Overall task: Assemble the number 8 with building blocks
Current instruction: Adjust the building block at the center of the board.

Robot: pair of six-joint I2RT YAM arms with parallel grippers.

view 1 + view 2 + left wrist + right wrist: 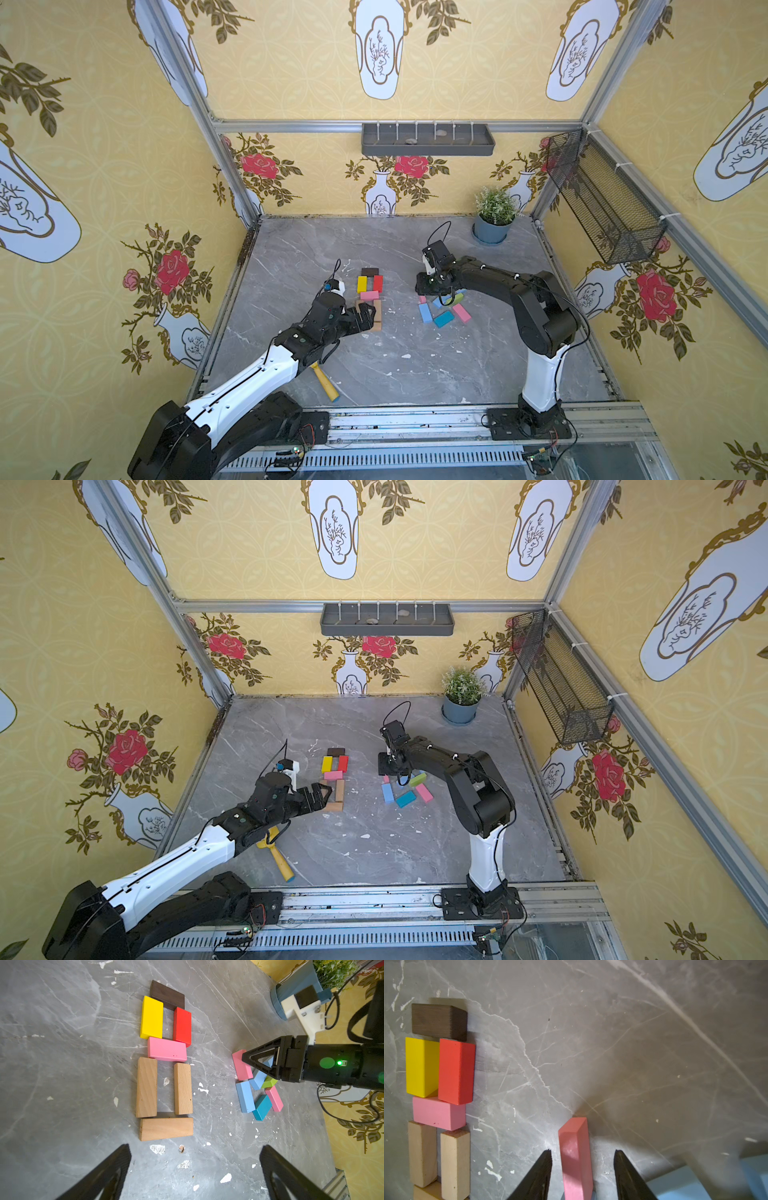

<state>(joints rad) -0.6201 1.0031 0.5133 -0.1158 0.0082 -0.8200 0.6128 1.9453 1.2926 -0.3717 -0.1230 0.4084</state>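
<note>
Right wrist view: right gripper straddles a pink block, gaps either side; left gripper spread wide, empty

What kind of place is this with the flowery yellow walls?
Most likely a robot practice booth, not a real home. The flowery wallpaper hangs on a bare metal frame, the left arm and right arm are bolted to a rail at the table's edge, and coloured building blocks lie on the grey tabletop.

The left arm and right arm share glossy white lower links, black joints and black forearms, with thin black cables looping off the wrists. The right gripper has black triangular open-frame fingers; a green light glows behind them.
</note>
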